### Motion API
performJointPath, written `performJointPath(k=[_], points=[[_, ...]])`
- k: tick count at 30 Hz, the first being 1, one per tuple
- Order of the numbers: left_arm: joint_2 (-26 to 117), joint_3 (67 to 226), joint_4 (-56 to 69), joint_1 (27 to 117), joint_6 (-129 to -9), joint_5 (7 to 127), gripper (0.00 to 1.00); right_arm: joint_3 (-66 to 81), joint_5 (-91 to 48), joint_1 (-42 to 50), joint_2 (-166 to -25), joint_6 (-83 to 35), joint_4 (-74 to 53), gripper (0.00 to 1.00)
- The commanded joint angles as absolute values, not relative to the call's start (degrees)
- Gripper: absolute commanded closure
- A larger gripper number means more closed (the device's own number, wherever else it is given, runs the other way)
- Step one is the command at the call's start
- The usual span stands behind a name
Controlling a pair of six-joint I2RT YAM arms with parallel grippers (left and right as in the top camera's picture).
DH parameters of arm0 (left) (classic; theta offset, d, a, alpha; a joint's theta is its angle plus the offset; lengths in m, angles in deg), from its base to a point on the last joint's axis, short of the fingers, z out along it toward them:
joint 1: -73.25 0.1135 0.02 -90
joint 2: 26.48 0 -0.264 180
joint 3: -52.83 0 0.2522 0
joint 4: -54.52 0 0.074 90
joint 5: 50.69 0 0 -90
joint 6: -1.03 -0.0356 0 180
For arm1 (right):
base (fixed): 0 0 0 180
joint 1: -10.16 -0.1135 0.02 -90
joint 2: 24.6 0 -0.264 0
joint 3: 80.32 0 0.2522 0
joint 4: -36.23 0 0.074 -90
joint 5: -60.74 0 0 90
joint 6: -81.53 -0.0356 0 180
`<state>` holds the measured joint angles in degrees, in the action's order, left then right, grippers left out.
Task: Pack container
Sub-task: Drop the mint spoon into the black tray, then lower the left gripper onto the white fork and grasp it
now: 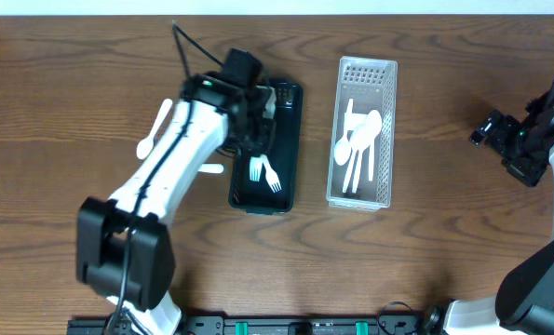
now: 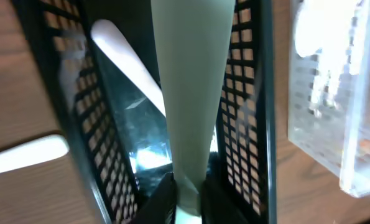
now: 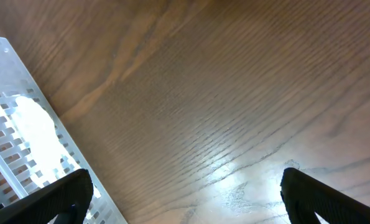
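The black mesh container (image 1: 288, 149) lies left of centre with two white forks (image 1: 263, 172) in its near end. My left gripper (image 1: 256, 110) hangs over its far end, shut on a white utensil handle (image 2: 191, 93) that points up. Another white handle (image 2: 125, 59) lies inside. The clear container (image 1: 382, 93) to the right holds several white spoons (image 1: 358, 144); it also shows in the left wrist view (image 2: 334, 93). My right gripper (image 1: 500, 130) is open and empty over bare wood at the far right (image 3: 185, 186).
A white spoon (image 1: 151, 130) and another white utensil (image 1: 211, 168) lie on the table left of the black container, partly under my left arm. The loose utensil shows in the left wrist view (image 2: 23, 155). The clear container's corner (image 3: 17, 143) sits left of my right gripper.
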<state>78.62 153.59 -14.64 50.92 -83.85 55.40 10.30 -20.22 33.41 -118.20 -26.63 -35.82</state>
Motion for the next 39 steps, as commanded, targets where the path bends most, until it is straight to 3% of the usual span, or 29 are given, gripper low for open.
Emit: performJointPath(k=[1,8,14,18,21,22,24,27,28,33,39], points=[[81.84,153.37,-13.92,50.66,-80.59,52.1,0.76,10.04,-19.93,33.76,-118.61,-25.58,-36.08,0.01],[84.26,153.83,-13.94,50.73,-80.28,52.54,0.68,10.04,-20.0,33.85,-118.61,-25.55,-36.78,0.01],[78.54,155.78,-18.25,51.07,-81.4,54.09,0.31,10.04,-19.98,33.78,-118.61,-25.58,-36.69,0.01],[73.03,155.78,-20.3,52.36,-81.29,53.55,0.31,10.04,-19.98,33.78,-118.61,-25.55,-36.69,0.01],[70.8,155.76,-23.45,54.86,-67.41,46.99,0.57,10.04,-19.98,33.78,-118.61,-25.58,-36.54,0.01],[70.6,155.76,-25.2,55.77,-61.31,43.47,0.6,10.02,-19.98,33.78,-118.61,-25.55,-36.56,0.01],[70.62,155.6,-29.85,57.94,-46.38,34.95,0.54,10.04,-19.98,33.78,-118.61,-25.58,-36.54,0.01],[71.0,153.57,-32.91,61.15,-25.8,28.83,0.24,10.04,-19.96,33.76,-118.61,-25.58,-36.45,0.01],[71.19,152.63,-32.45,61.89,-21.36,28.74,0.22,10.04,-19.96,33.76,-118.61,-25.58,-36.47,0.01],[72.55,146.82,-25.48,64.74,-8.51,29.0,0.24,10.04,-19.96,33.76,-118.61,-25.58,-36.49,0.01],[74.1,142.53,-14.53,65.96,-2.85,32.58,0.4,10.04,-19.96,33.78,-118.61,-25.58,-36.51,0.01]])
